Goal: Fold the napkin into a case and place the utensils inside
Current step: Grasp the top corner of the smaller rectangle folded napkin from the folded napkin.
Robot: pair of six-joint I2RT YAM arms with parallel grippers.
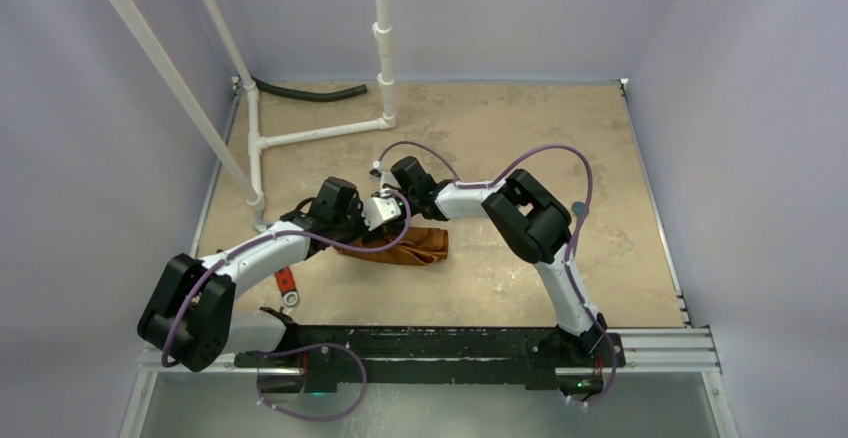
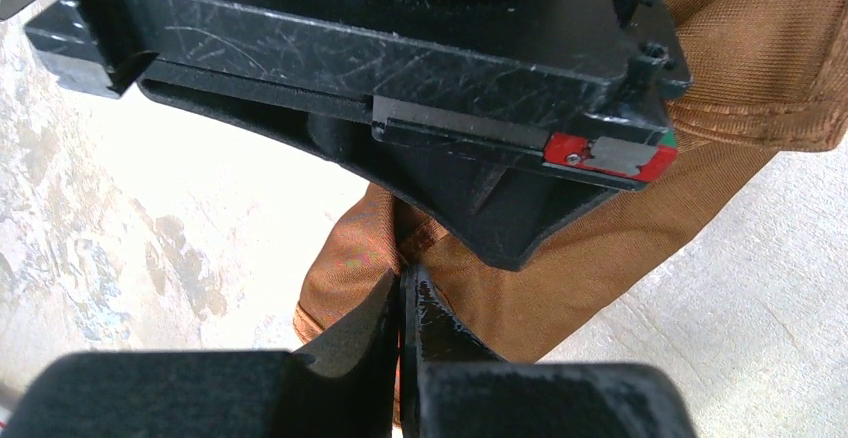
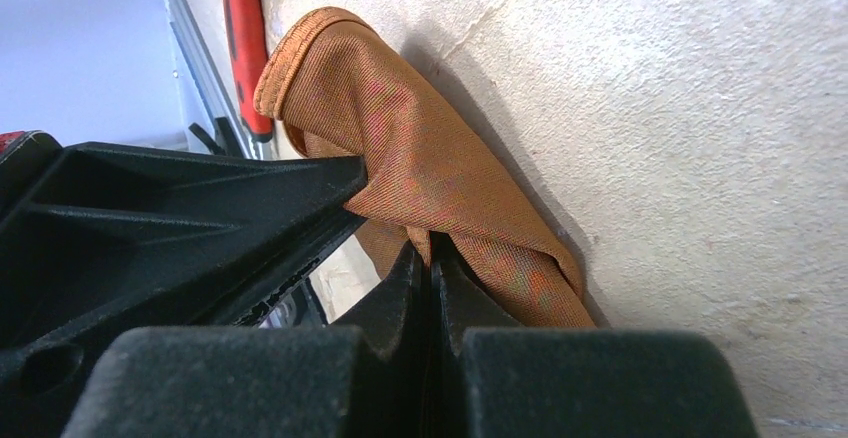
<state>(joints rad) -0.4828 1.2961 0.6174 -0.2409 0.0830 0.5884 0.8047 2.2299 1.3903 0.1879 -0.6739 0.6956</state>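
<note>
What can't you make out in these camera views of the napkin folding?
Utensils: top view, a spoon partly under the right arm.
Napkin: top view, partly under the left arm and right arm.
Red-handled tool: top view, partly under the left arm; right wrist view, cut by the top edge.

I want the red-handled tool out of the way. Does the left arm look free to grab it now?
Probably not yet: the left gripper is shut on the napkin, as is the right gripper, so it must let go first. The red-handled tool itself lies beside its forearm.
</note>
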